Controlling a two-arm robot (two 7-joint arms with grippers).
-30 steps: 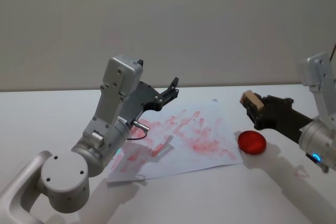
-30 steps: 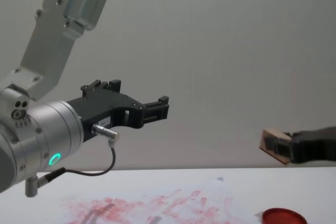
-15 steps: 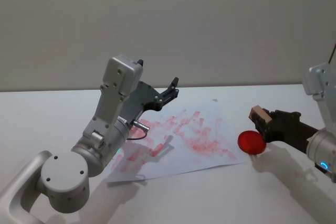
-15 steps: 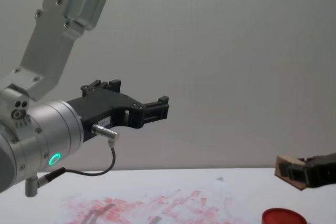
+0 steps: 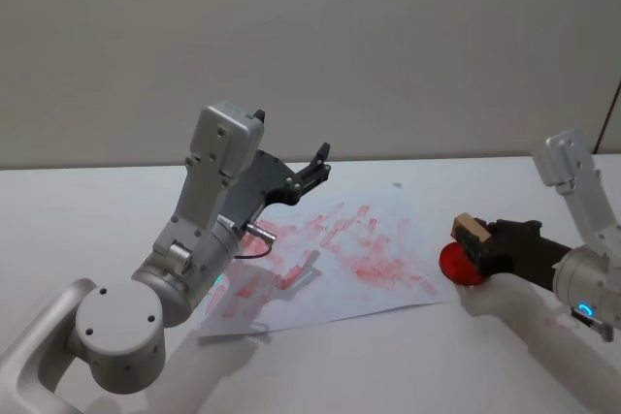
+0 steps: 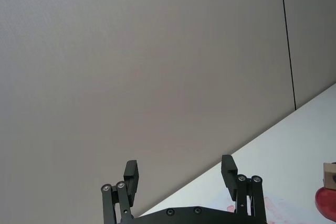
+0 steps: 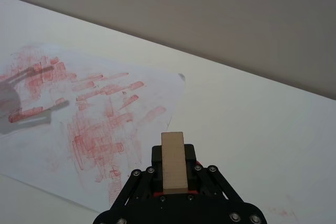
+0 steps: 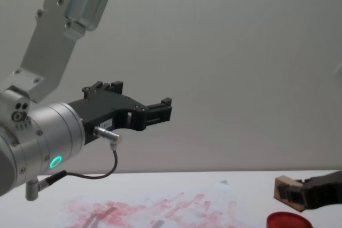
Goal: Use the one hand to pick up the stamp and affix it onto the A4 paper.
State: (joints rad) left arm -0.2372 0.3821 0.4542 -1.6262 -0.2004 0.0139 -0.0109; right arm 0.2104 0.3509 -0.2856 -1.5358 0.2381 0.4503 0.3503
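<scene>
Now the right gripper is hanging low over the red ink pad, its fingers clamped on the stamp, the pale wooden block pinched between them and jutting out past the tips. In the chest view the stamp is sitting just above the ink pad, close to it; whether the two are touching, I cannot tell. From the right wrist view the block is standing lengthwise between the black fingers, and a sliver of red is peeking out beside them.

The ink pad is lying on the white worktop just beside the near right corner of the A4 paper, so the stamp is off the sheet, at the sheet's right edge. The paper is lying flat and is smeared with red-pink blotches across most of its face, seen again in the right wrist view.

Over on the far side of the paper from the ink pad, the left gripper is hovering well above the sheet, its fingers spread apart with nothing between them; the left wrist view is showing the gap plainly.
</scene>
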